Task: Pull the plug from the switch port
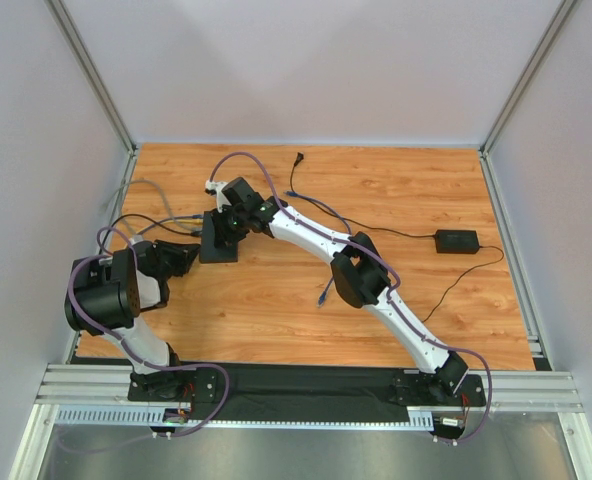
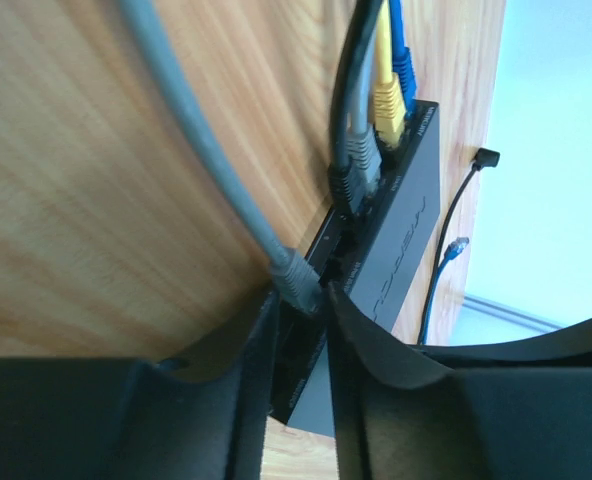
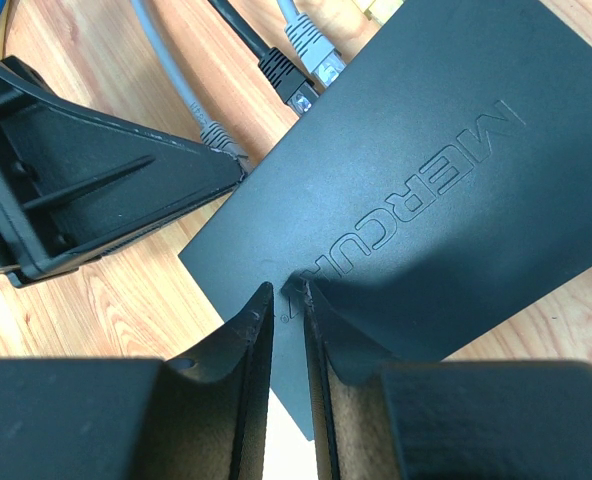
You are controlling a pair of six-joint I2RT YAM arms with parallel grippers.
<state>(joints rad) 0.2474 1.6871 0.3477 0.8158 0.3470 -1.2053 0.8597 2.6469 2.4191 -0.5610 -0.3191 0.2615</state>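
Top view: the switch (image 1: pixel 219 241) lies left of centre, with the left gripper (image 1: pixel 188 256) at its left edge and the right gripper (image 1: pixel 238 217) over it; the plugs are too small to tell apart. Left wrist view: the grey plug (image 2: pixel 298 278) sits in the switch port (image 2: pixel 332 268) at mid-frame, between slightly parted fingertips (image 2: pixel 261 325); I cannot tell whether they grip it. Best to clamp the plug body, not the cable (image 2: pixel 191 130), and draw straight out. Only the right wrist view shows that gripper's fingers (image 3: pixel 259 325), a slim gap apart and holding nothing, resting on the lid, seemingly bracing it.
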